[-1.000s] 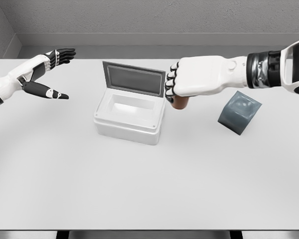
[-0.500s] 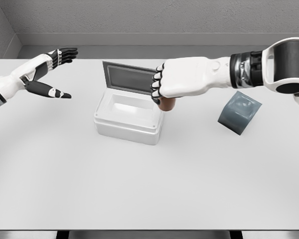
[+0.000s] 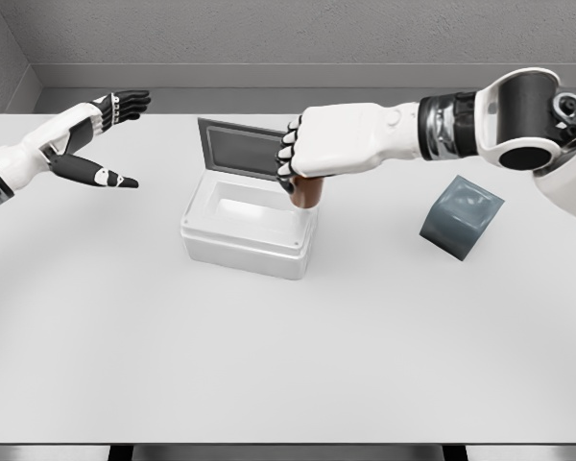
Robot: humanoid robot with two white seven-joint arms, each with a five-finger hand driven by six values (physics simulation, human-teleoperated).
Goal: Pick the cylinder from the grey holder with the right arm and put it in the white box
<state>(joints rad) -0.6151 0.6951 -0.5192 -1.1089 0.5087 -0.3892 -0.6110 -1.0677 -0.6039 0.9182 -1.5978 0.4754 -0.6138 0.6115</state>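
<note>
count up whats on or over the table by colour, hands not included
white: 1, the white box, lid open
grey: 1, the grey holder, tilted on the table right of the box
brown: 1, the cylinder, gripped in the right hand at the box's right edge
total: 3

the table (image 3: 269, 365) is a smooth, matt pale grey. the box (image 3: 250, 235) looks like smooth white plastic with a soft sheen, its lid (image 3: 245, 149) panel a duller grey. the holder (image 3: 461, 218) is dark grey and faintly glossy. the cylinder (image 3: 308, 192) is matt brown. the right hand (image 3: 331, 154) has a smooth white shell, slightly glossy, with black finger joints.
</note>
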